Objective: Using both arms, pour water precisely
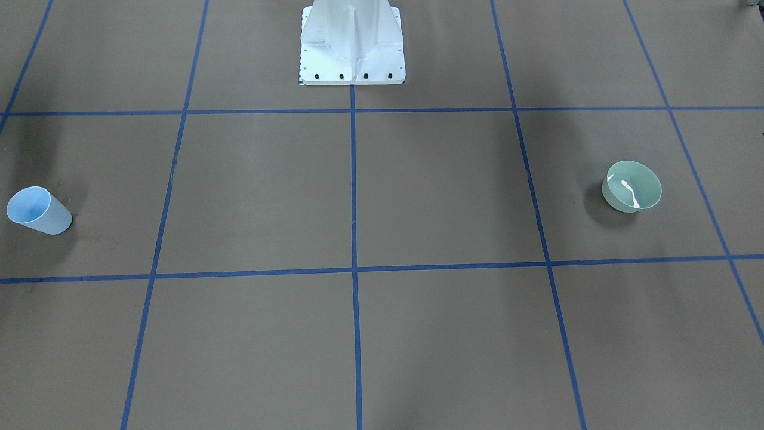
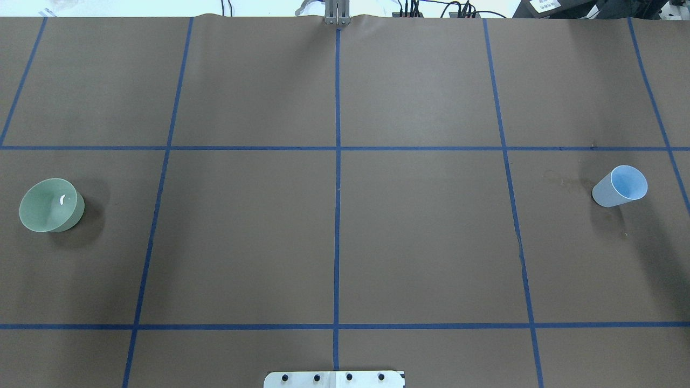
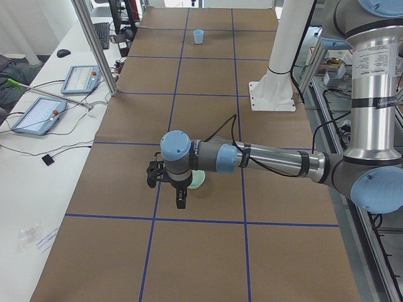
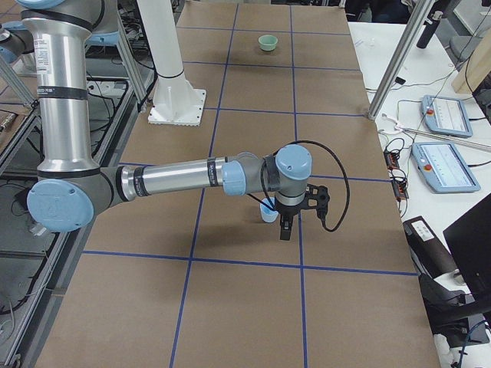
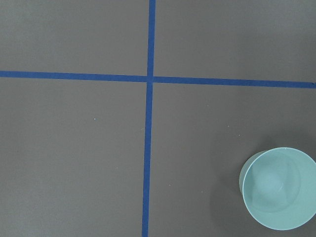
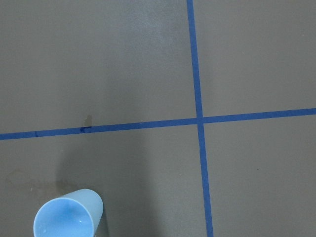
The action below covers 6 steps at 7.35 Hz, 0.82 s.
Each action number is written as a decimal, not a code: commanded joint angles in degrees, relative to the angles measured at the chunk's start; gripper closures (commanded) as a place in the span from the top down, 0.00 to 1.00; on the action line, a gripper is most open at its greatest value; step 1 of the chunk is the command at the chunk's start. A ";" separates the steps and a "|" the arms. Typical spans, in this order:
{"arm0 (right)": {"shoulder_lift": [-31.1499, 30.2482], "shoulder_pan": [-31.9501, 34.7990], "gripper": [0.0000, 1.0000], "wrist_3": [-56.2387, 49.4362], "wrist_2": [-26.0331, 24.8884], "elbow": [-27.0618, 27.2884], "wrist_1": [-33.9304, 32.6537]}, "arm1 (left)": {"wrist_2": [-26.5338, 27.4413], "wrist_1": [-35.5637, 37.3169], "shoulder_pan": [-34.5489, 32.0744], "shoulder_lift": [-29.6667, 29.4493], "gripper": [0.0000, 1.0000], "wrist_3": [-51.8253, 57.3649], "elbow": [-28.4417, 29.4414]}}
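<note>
A green bowl (image 2: 51, 205) stands at the table's left end, also in the front view (image 1: 631, 186) and the left wrist view (image 5: 279, 187). A whitish glint of water (image 1: 630, 192) shows inside it. A light blue cup (image 2: 620, 186) stands upright at the right end, also in the right wrist view (image 6: 68, 215). My left gripper (image 3: 181, 200) hangs above the table close by the bowl (image 3: 198, 181). My right gripper (image 4: 285, 228) hangs close by the cup (image 4: 268, 211). Both grippers show only in the side views, so I cannot tell if they are open or shut.
The white pedestal base (image 1: 352, 45) stands at the middle of the robot's side. Blue tape lines (image 2: 337, 161) grid the brown table cover. A faint damp stain (image 6: 24, 180) lies beside the cup. Tablets (image 3: 39, 114) and cables lie on the side bench.
</note>
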 commanded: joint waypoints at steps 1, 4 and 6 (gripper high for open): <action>0.62 0.02 1.00 0.19 -0.17 0.95 -0.17 | -0.83 0.07 0.01 -0.28 1.00 -0.23 -0.65; 0.80 -0.07 1.00 0.45 -0.53 0.94 0.01 | -0.92 0.07 0.01 -0.63 1.00 -0.14 0.84; 0.28 -0.07 1.00 0.45 0.17 1.21 0.01 | -0.92 0.07 0.01 -0.20 1.00 0.12 0.58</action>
